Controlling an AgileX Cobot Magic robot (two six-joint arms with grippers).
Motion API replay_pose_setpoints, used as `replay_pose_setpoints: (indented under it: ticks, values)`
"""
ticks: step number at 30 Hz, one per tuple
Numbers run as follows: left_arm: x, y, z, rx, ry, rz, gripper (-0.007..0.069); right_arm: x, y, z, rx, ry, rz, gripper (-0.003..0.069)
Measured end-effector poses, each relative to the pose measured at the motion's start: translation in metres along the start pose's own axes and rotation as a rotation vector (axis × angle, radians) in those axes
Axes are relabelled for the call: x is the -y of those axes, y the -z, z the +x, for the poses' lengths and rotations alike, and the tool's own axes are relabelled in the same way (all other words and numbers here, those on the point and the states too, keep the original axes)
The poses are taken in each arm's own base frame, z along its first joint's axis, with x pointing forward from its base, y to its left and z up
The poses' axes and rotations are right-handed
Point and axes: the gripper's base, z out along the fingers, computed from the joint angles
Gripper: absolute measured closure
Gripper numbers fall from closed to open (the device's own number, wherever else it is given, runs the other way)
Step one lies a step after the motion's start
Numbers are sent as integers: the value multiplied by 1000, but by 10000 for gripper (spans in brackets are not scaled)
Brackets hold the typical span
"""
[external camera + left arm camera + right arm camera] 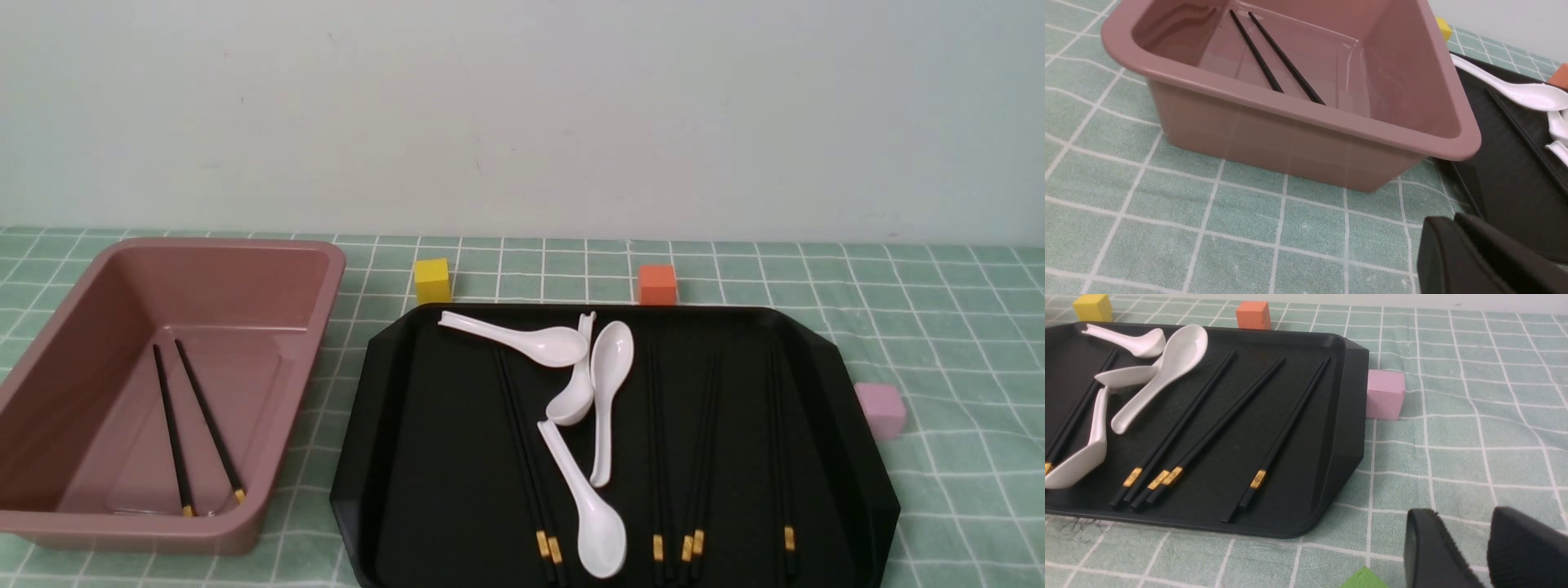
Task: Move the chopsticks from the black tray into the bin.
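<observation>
The black tray point(433, 457) lies at centre right, and several chopsticks point(702, 457) lie lengthwise on it with their gold bands at the near end. A pair point(522, 457) passes under the white spoons point(608, 367). Two more chopsticks point(192, 425) lie in the pink-brown bin point(326, 278) at the left. Neither gripper shows in the front view. In the left wrist view my left gripper point(1453, 218) is shut and empty, over the cloth near the corner of the bin point(1290, 110). In the right wrist view my right gripper point(1466, 516) is open and empty, over the cloth beside the tray point(1339, 428).
A yellow block point(432, 280) and an orange block point(657, 283) stand just behind the tray. A pink block point(880, 410) touches its right edge. A green piece point(1363, 580) lies on the checked cloth next to my right gripper. A wall stands behind.
</observation>
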Motion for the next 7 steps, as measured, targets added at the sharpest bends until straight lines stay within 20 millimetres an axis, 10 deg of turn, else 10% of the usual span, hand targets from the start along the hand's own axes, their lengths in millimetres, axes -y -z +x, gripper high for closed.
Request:
replay_pose_setpoints:
  ticks: [7]
  values:
    - [0, 0, 0, 0, 0, 0, 580, 0, 0, 0, 0, 0, 0, 419]
